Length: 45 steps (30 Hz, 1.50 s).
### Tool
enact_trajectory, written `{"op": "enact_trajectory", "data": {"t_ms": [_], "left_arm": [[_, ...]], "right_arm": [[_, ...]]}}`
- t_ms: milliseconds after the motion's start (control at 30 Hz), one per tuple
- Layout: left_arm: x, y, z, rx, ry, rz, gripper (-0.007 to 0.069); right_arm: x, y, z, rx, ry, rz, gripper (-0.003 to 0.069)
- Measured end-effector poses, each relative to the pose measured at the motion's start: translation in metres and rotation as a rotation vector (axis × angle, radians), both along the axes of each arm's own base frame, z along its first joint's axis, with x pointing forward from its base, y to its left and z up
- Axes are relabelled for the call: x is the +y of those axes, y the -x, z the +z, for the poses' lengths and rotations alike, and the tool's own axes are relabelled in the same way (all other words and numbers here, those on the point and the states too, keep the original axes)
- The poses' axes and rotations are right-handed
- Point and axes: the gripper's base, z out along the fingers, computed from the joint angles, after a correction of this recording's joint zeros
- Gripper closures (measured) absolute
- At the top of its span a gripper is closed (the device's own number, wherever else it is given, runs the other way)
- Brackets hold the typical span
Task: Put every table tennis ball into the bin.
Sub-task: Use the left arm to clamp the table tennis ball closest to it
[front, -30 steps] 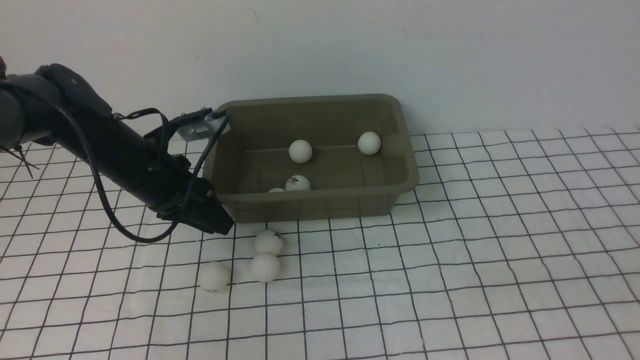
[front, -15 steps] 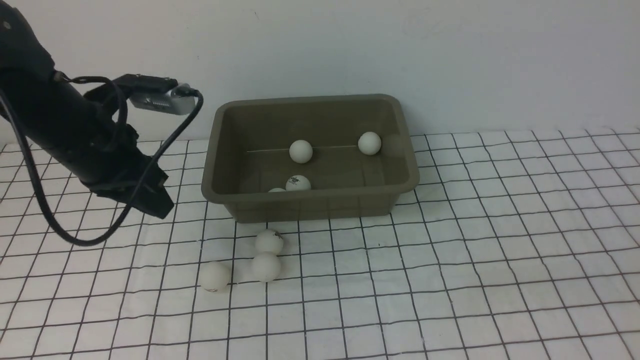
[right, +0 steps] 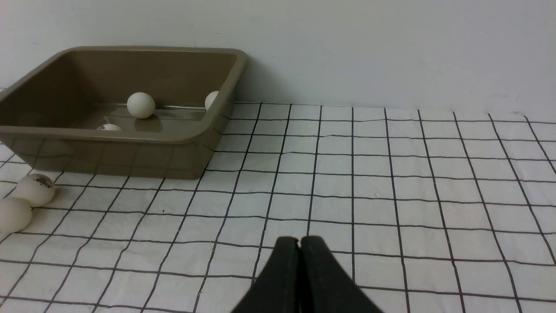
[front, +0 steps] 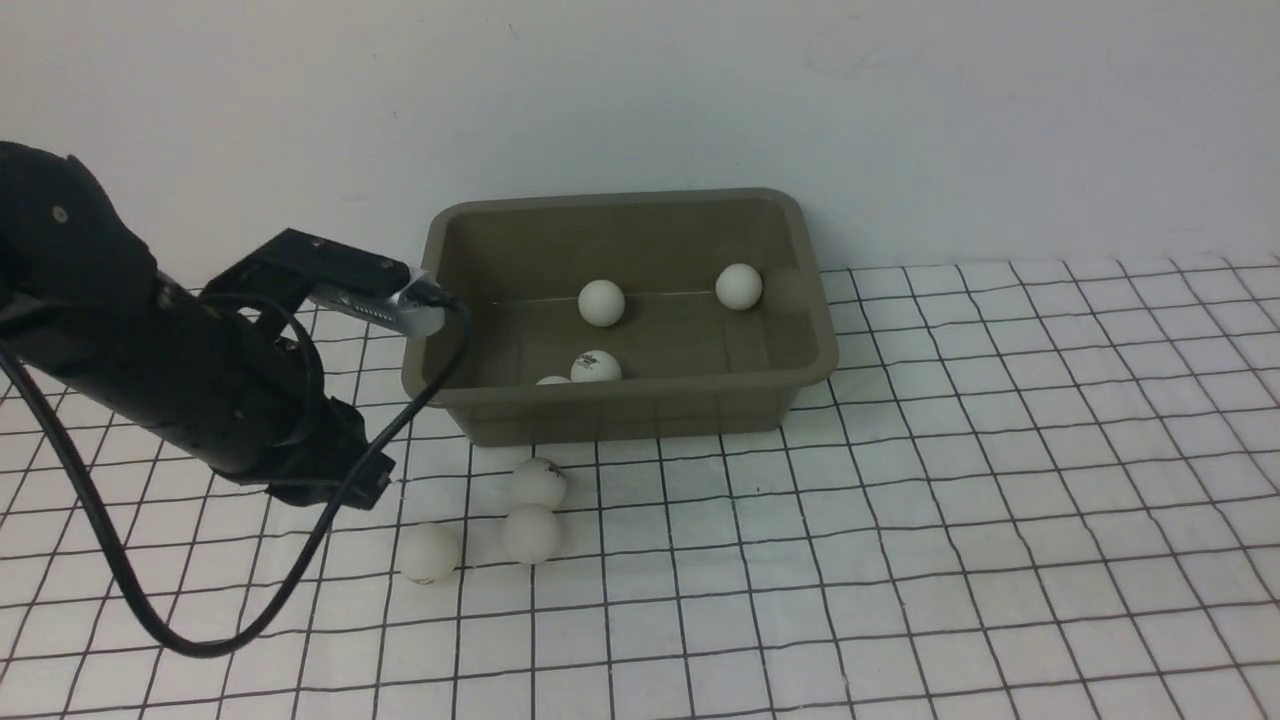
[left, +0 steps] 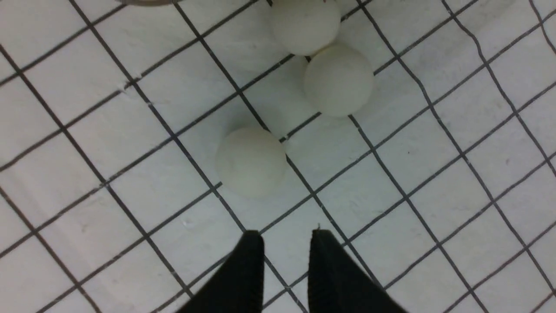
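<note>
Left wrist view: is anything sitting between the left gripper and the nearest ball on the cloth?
Nothing visible. Only bare checked cloth lies between the left gripper and the nearest ball. The other two balls sit beyond it, off the approach line. The jaws stand parted, seemingly narrower than the ball.

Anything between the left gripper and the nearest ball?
Nothing: the left wrist view shows only bare gridded cloth between the left gripper and the nearest ball.

No legible text; blurred dark logo on one ball (right: 34, 190)
</note>
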Motion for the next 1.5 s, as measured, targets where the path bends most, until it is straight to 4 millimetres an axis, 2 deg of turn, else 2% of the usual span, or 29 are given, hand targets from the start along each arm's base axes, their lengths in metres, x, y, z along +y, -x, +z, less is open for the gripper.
{"op": "enact_trajectory", "data": {"t_ms": [133,267,367,433,600,1200,1500], "left_arm": [[-0.001,0.001,-0.003,0.014,0.007,-0.001,0.0468],[-0.004,0.001,-0.004,0.024,0.034,-0.001,0.0414],[-0.005,0.001,-0.005,0.022,0.046,-0.015,0.0336],[-0.006,-0.005,-0.013,0.029,0.05,-0.007,0.0227],[-0.006,-0.016,-0.032,0.056,0.036,0.003,0.0148],[-0.01,-0.04,-0.084,0.087,0.041,0.015,0.0132],[-0.009,-0.045,-0.098,0.088,0.035,0.039,0.0132]], "right_arm": [[-0.001,0.0,-0.001,0.012,0.002,-0.008,0.0676],[-0.002,0.0,-0.002,0.026,0.009,-0.02,0.0676],[-0.003,0.001,-0.004,0.042,0.009,-0.029,0.0676],[-0.002,0.001,-0.004,0.049,0.0,-0.027,0.0676],[-0.002,0.001,-0.004,0.053,-0.006,-0.026,0.0676],[-0.002,0.001,-0.004,0.051,-0.014,-0.023,0.0676],[-0.001,0.001,-0.003,0.042,-0.018,-0.015,0.0676]]}}
